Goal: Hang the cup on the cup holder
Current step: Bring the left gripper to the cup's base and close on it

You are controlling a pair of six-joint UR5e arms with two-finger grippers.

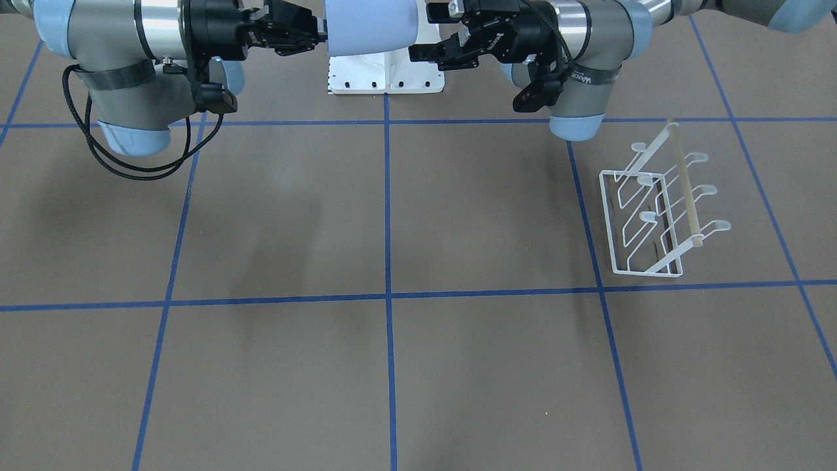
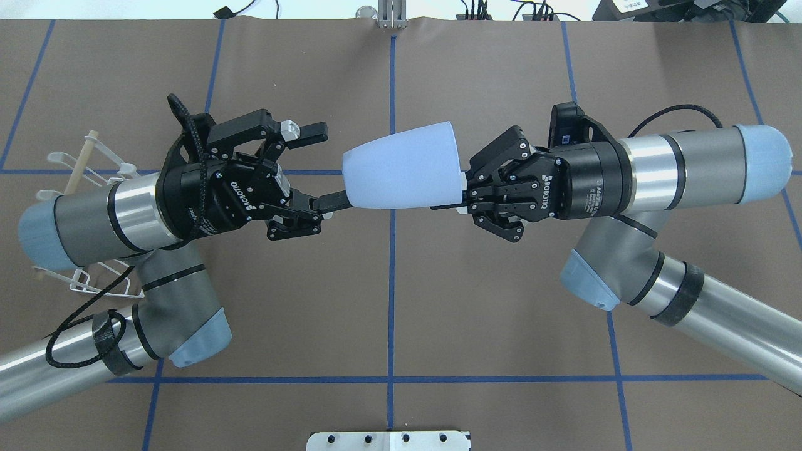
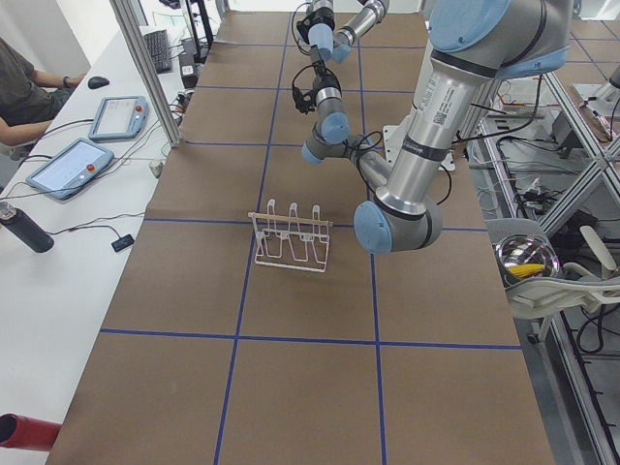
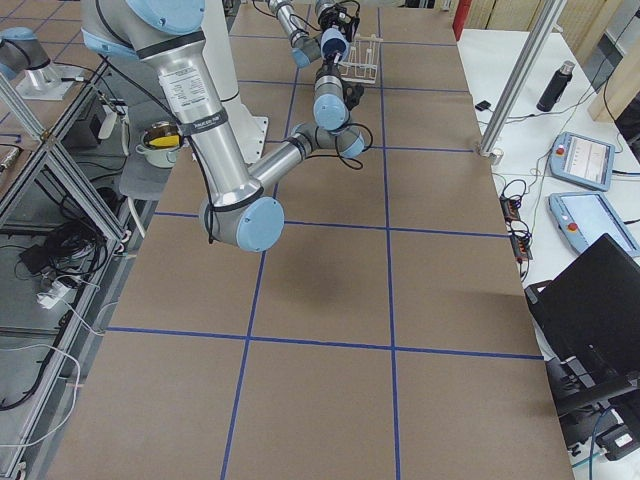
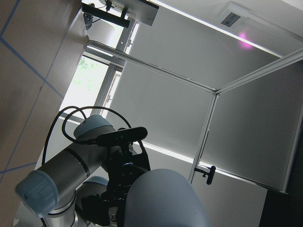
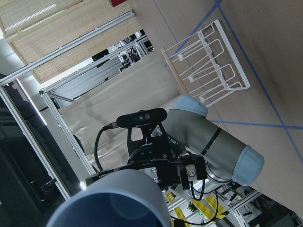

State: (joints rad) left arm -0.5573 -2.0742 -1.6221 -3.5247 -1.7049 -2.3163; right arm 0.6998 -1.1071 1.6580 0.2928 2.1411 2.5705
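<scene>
We see the cup (image 2: 401, 166) on its side in the air above the table (image 2: 501, 326), between both arms. The right gripper (image 2: 460, 191) pinches its wide rim, jaws nearly closed. The left gripper (image 2: 327, 166) is spread wide and holds nothing (one finger sits just beside the cup's narrow base). The cup holder (image 1: 685, 190) stands well apart, on the robot's left.

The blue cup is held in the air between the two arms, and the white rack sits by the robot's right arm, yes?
No: the rack sits by the left arm, as the overhead view shows. The cup is midair between the arms.
</scene>
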